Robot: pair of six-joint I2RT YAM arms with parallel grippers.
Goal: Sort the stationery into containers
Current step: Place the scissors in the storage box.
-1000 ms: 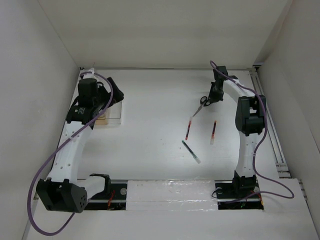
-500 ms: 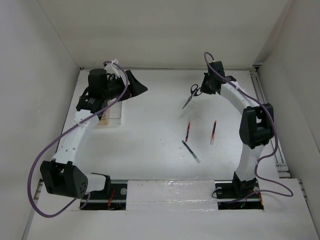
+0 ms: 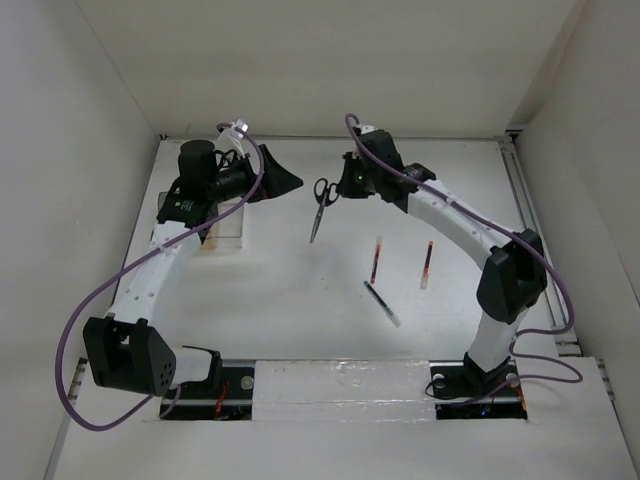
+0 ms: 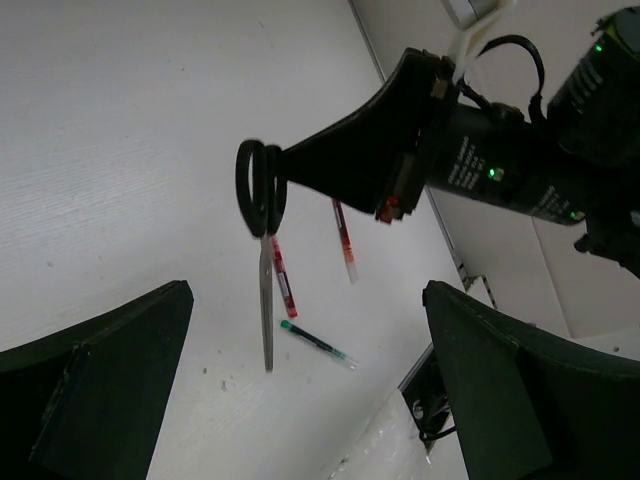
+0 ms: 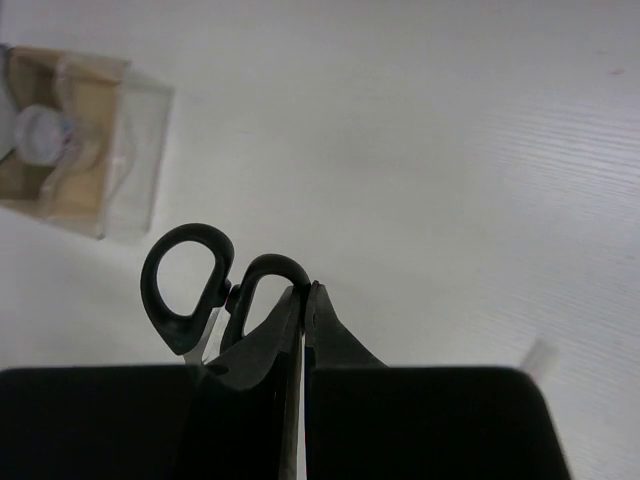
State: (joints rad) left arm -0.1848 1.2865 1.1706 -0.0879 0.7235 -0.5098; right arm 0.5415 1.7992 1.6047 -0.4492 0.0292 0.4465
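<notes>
My right gripper (image 3: 337,188) is shut on one handle loop of the black-handled scissors (image 3: 318,212), which hang blades-down above the table; the right wrist view shows the pinch (image 5: 308,292) and the handles (image 5: 190,285). My left gripper (image 3: 281,179) is open and empty, just left of the scissors, facing them (image 4: 265,260). Two red pens (image 3: 376,258) (image 3: 427,263) and the green pen (image 3: 381,303) lie on the table to the right of centre. The clear tray (image 3: 230,226) sits at the left, partly under the left arm, with a greyish roll (image 5: 43,130) inside. The dark cup is out of view.
White walls close in the table at the back and on both sides. A metal rail (image 3: 545,270) runs along the right edge. Purple cables (image 3: 75,330) loop off both arms.
My right arm has lifted the scissors off the table and carried them left to the middle back. My left gripper has swung from over the tray to the right, toward the scissors.
</notes>
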